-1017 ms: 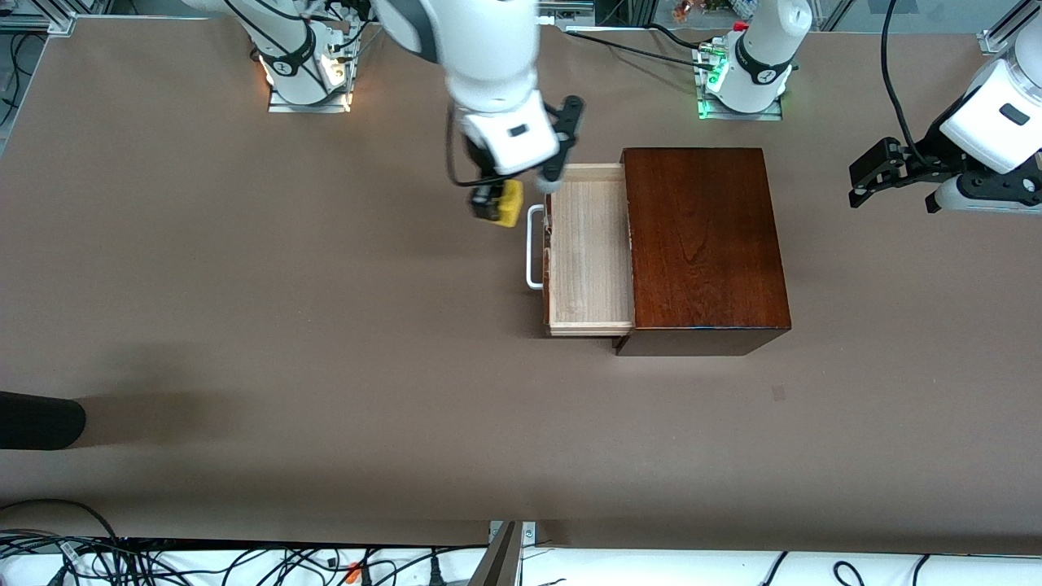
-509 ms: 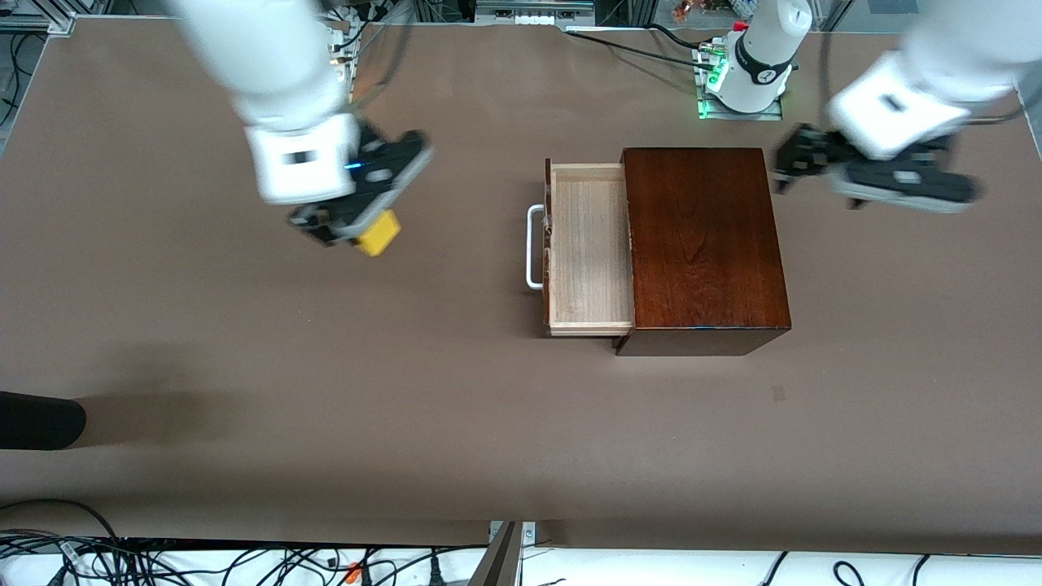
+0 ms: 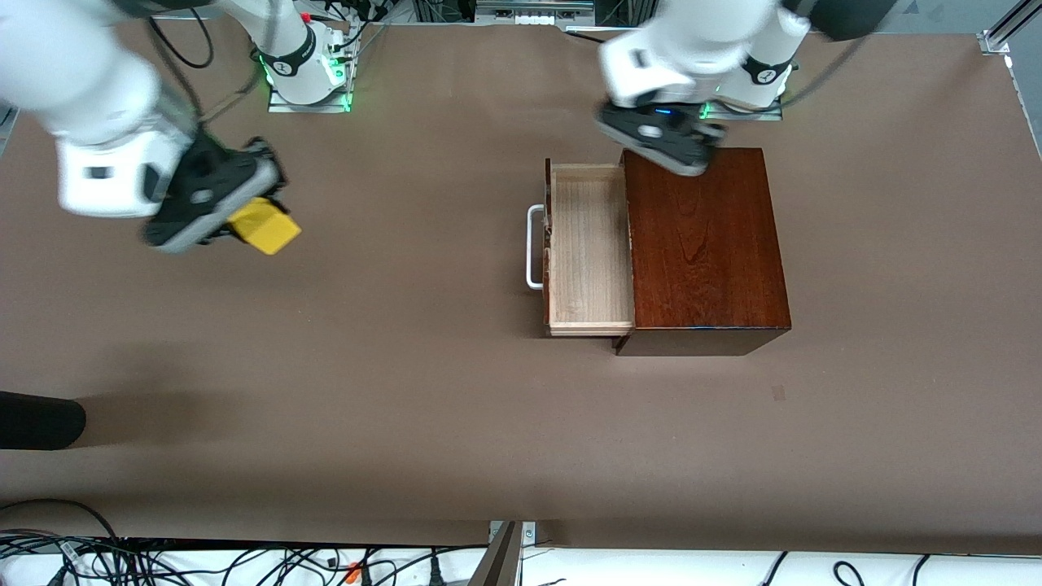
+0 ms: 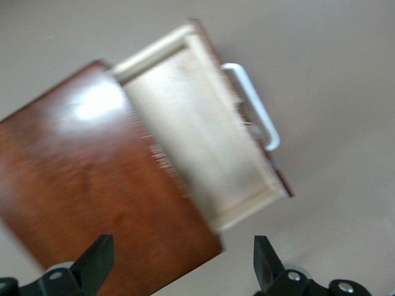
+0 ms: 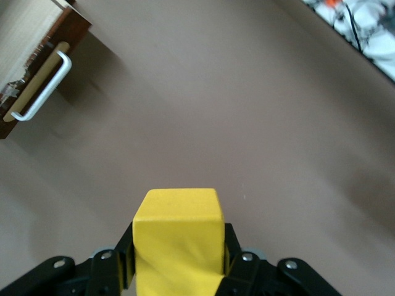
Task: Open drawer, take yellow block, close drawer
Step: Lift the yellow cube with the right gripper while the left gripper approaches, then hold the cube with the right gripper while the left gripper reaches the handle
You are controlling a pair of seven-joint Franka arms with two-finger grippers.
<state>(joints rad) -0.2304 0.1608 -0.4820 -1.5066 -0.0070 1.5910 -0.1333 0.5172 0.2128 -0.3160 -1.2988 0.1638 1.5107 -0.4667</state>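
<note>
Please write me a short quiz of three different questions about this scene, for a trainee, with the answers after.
1. True or false: the small bright yellow cube lies inside the pale wooden drawer.
2. Which gripper holds the cube? A) left gripper B) right gripper
3. Fill in: the left gripper is over the dark reddish-brown wooden ____, its fingers spread.

Key:
1. False: the drawer is pulled out and holds nothing visible; the cube is in the air over the bare table toward the right arm's end.
2. B
3. box
</note>
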